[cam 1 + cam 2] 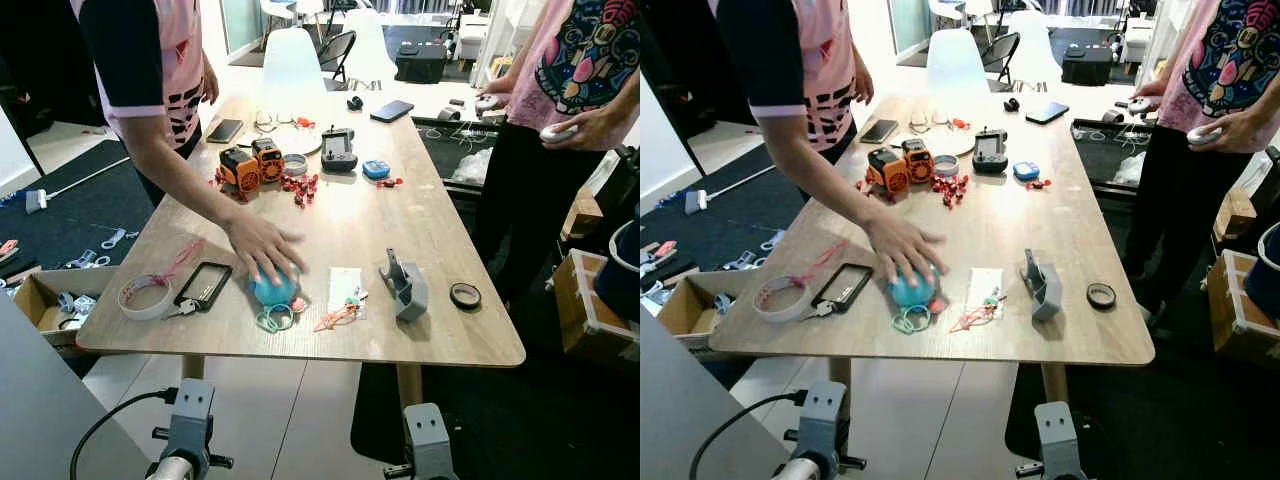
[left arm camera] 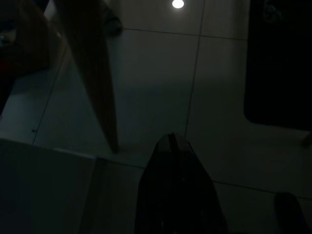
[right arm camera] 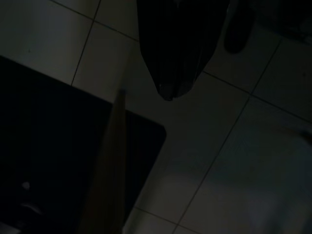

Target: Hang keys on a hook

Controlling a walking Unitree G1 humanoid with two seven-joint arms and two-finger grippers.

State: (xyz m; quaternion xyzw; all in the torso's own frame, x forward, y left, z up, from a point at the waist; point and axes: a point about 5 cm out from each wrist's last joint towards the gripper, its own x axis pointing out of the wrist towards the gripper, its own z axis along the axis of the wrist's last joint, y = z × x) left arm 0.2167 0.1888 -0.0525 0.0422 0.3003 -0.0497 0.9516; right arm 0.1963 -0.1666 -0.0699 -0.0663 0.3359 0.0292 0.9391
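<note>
The room is a workshop with pale floor tiles and dark mats, and in front of the robot stands a long wooden table (image 1: 440, 330) with rounded corners and a smooth, matte grain. Both arms hang low under the near edge; the left gripper (image 2: 171, 140) and the right gripper (image 3: 169, 91) point at the tiles, and their black fingers seem pressed together with nothing between them, though both wrist views are very dark. On the near part of the table lie the keys (image 1: 340, 315), a small bunch with pink and green soft trinkets, just beside a white card. To their right stands the hook (image 1: 404, 284), a grey plastic block with an upright curved prong. To their left a person's hand (image 1: 262, 247) rests on a round teal ball (image 1: 276, 290). I judge that the main risk is this hand: reaching now could strike it. The trinkets are loose and may slip or tangle. The light hook block could slide or tip when pushed. Farther away are red small parts and an orange toy robot (image 1: 251, 165).
</note>
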